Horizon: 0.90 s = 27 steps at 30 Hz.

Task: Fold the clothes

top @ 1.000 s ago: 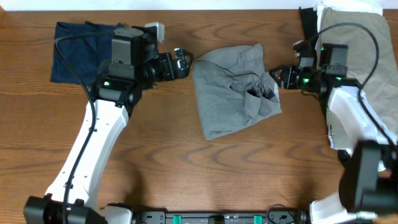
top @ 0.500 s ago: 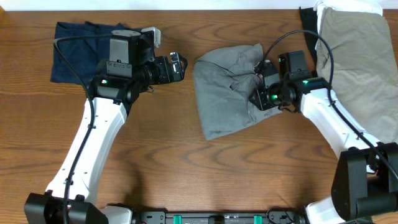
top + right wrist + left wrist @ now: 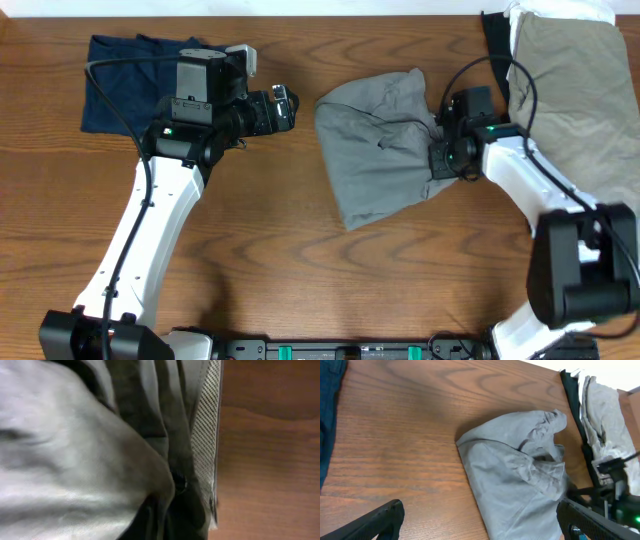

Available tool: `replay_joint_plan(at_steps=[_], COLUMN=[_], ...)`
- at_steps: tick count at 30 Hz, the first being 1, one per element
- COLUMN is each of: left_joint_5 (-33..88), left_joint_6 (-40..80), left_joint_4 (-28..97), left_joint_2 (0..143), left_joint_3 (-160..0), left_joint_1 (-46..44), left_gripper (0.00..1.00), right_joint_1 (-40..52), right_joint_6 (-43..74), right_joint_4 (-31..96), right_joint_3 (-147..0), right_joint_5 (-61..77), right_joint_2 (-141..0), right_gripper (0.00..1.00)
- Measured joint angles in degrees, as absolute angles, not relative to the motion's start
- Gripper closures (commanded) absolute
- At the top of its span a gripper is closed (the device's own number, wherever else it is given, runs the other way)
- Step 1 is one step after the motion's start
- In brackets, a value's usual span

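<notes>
1. The grey garment (image 3: pixel 385 150) lies crumpled on the tabletop (image 3: pixel 300 250), just toward 1 o'clock from the middle of the overhead view, its narrow end pointing to 6 o'clock.
2. The right pincer (image 3: pixel 441 160) is pressed into the garment's 3 o'clock edge, among bunched folds. Its wrist view is filled with grey fabric and a mesh strip (image 3: pixel 205 435), with bare wood at 3 o'clock. It is clamped nearly shut on the cloth.
3. The left pincer (image 3: pixel 289 105) hangs off the garment's 10 o'clock side, apart from the cloth. Its fingers (image 3: pixel 380 520) stand wide apart with nothing between them.
4. A navy garment (image 3: pixel 120 80) lies flat at 10 o'clock, partly under the left arm.
5. A pale clothes pile (image 3: pixel 570 90) sits at 2 o'clock, a black strap (image 3: pixel 493 40) along its 9 o'clock edge.
</notes>
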<state>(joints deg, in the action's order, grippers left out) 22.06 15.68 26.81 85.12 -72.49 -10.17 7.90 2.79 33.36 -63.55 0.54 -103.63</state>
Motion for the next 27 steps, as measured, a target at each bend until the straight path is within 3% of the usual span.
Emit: replay_joint_plan(at_steps=[6,8,21,27], left_joint_5=[21.0,20.7,19.1,19.0], left_joint_6=[15.4,15.3,15.2,15.2], left_joint_4=[26.8,26.8,26.8,26.8], left_joint_2=[85.1,85.1,85.1,85.1], left_joint_3=[-72.5,-72.5,-72.5,-72.5], left_joint_1=[-10.2,-10.2,-10.2,-10.2], left_gripper=[0.02,0.02,0.02,0.02], right_joint_1=[7.7,7.8,17.1,19.5], right_joint_6=[1.6,0.3,-16.4,-22.9], right_joint_4=[34.1,35.6,34.9,31.5], right_joint_3=[-64.6,-66.1,-72.2,-72.2], right_joint_5=[0.1,0.4,8.4,10.9], right_joint_2=[-103.2,-102.0,-98.0,-101.3], right_gripper=[0.39,0.32,0.19,0.25])
